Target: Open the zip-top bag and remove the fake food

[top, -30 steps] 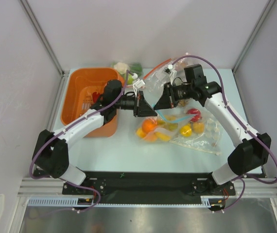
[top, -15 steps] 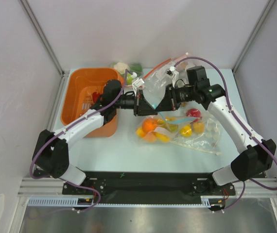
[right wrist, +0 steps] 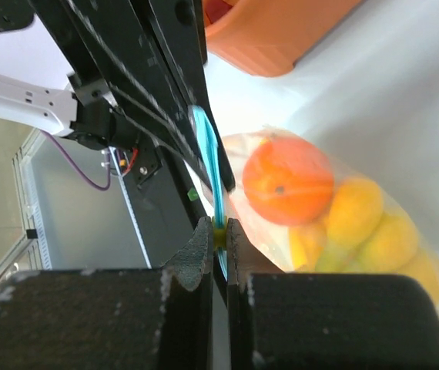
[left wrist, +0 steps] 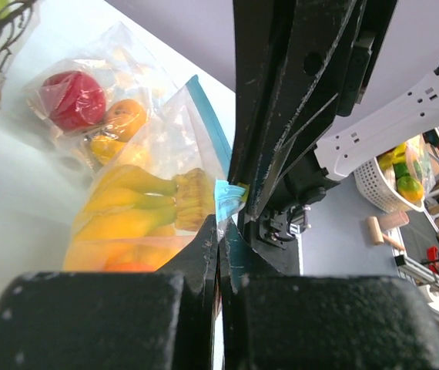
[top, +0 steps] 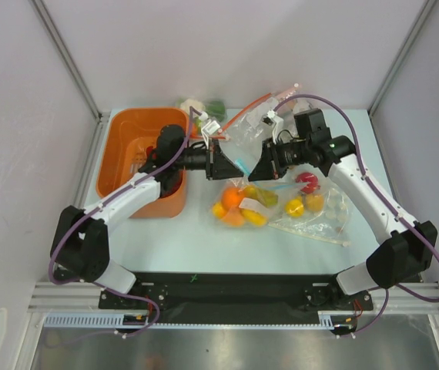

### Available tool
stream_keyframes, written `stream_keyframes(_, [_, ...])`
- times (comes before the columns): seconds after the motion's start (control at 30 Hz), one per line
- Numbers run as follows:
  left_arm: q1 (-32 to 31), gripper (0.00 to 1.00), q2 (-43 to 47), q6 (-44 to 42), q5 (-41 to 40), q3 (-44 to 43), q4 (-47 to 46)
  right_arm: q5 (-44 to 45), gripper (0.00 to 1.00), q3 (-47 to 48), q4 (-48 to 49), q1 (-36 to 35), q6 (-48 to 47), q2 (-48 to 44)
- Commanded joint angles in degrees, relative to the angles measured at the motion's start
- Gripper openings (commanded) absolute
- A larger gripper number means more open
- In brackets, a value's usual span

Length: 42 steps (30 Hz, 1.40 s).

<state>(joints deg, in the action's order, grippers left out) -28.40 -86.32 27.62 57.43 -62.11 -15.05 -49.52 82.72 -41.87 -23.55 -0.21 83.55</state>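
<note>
Pale bench (top: 173, 239) under white walls, and near its middle, a touch toward the far edge, we have the zip-top bag (left wrist: 165, 142) held up by its mouth. Its teal zip strip (right wrist: 208, 154) sits on top. The fake food (top: 237, 206) sags in the belly below: orange (right wrist: 289, 181), banana bunch (left wrist: 139, 202) and yellow pieces. Whether the belly rests on the bench we cannot tell.

We read the strip's long axis as running slantwise, more left-to-right than near-to-far, so the arms meet it at a slant from either side. The left gripper (left wrist: 218, 239) is pinched tight on one lip and the right gripper (right wrist: 218, 231) is clamped on the opposite lip. They sit nose to nose, neither arm nearer. We judge a straight pull apart, left and right, should split the seal.

Outward now: the orange bin (top: 127, 154) stands by the left edge, and a bag with a red apple (top: 312, 193) lies just beside on the right.
</note>
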Motion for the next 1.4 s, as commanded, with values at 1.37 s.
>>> stream_keyframes(1.37, [8.8,0.00,5.5,-1.0,-33.2,3.7,6.3,10.3,0.00,-10.9,-14.1,-0.5,-0.2,-13.1])
